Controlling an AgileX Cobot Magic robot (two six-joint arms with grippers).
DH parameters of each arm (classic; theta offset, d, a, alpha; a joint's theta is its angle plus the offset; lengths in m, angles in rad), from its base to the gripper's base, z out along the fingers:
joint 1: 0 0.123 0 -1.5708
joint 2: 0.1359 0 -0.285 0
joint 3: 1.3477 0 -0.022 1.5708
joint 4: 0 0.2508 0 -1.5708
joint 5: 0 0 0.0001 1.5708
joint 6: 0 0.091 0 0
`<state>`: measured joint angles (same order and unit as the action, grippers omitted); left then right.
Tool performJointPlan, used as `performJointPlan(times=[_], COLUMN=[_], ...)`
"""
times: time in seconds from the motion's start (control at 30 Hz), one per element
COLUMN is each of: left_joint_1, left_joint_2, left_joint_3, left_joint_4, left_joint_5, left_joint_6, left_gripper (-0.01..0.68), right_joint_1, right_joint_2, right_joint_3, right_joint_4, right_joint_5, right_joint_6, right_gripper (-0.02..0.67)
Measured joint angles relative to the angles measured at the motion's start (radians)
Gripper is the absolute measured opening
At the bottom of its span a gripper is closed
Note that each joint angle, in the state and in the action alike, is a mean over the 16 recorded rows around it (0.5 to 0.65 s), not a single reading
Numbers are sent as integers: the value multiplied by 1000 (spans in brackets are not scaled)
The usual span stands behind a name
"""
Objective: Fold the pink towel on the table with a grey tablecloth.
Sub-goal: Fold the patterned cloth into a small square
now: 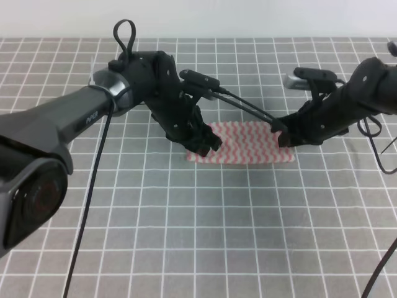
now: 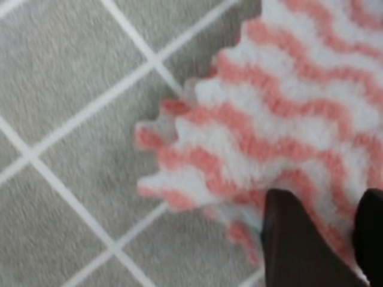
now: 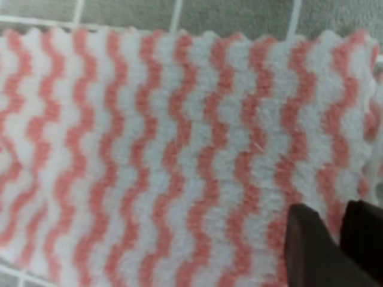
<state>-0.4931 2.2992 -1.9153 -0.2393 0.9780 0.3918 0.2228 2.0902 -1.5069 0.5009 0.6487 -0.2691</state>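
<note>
the pink towel [image 3: 179, 155] fills most of the view; grey gridded tablecloth [image 3: 239, 15] shows along the top, dark fingertips [image 3: 311, 245] resting at lower right.

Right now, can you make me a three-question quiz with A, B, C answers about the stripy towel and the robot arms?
1. Where does the pink towel lie?
A. on the grey tablecloth
B. on a chair
C. in a box

2. What colours are its wavy stripes?
A. blue and yellow
B. pink and white
C. green and black

3. Where are the two grippers?
A. high above the table
B. one at each end of the towel
C. both at the same end

Answers:
1 A, the grey tablecloth with white grid lines shows all round it.
2 B, both wrist views show pink and white waves.
3 B, the left gripper is at its left end, the right gripper at its right end.
</note>
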Motion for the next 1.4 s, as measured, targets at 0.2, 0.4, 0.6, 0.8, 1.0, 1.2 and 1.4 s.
performJointPlan(times=[0.2,0.4,0.6,0.8,1.0,1.2,1.4], left_joint_1=[0,0,0,0,0,1,2], left_joint_2=[9,10,9,5,-23,-75,-119], left_joint_3=[0,0,-3,-4,-5,-8,-12], left_joint_4=[41,73,88,97,100,100,101], left_joint_5=[89,156,199,252,285,284,220], left_joint_6=[-21,-30,-36,-44,-45,-43,-41], left_gripper=[171,159,157,156,154,154,154], right_joint_1=[0,0,0,0,0,2,21], right_joint_2=[18,25,27,27,11,-10,-20], right_joint_3=[-1,-1,-2,-2,-8,-36,-68], right_joint_4=[-10,-26,-45,-56,-67,-57,-9], right_joint_5=[-15,-25,-34,-41,-43,-26,-5], right_joint_6=[0,3,8,10,11,0,-48], right_gripper=[110,105,104,104,104,102,80])
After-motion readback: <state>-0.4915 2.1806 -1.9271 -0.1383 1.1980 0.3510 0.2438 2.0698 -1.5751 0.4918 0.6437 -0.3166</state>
